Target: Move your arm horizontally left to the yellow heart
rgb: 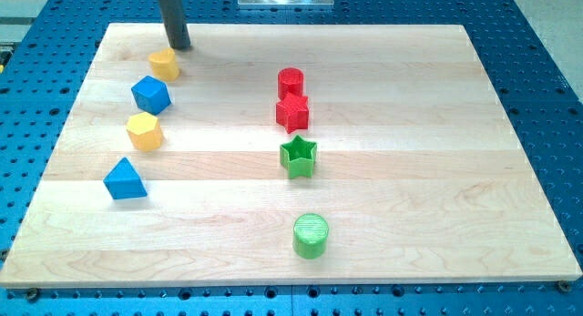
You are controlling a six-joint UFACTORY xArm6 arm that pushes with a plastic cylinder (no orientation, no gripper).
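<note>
Rod: straight dark rod coming down from the view's top, ending in my tip (180, 46) on the pale wooden counter (410, 170).
Tip state: a bare rod end, clasping nothing, standing close to the counter's top-left corner.
Yellow heart: small yellow heart-shaped block (165, 64), just below and slightly left of my tip; whether they touch, I cannot tell.
Blue cube: blue cube-like block (151, 95), below the heart, further from my tip.
Yellow hexagon: yellow hexagonal block (144, 131), below that again.
Blue triangle: blue triangular block (124, 179), lowest of this left column of 4.
Red pair: red cylinder block (291, 81) and red star block (292, 111), touching, well to the right of my tip.
Green star: green star block (298, 157), just under the red star.
Green cylinder: green cylinder block (311, 235), farthest from my tip, near the view's bottom.
</note>
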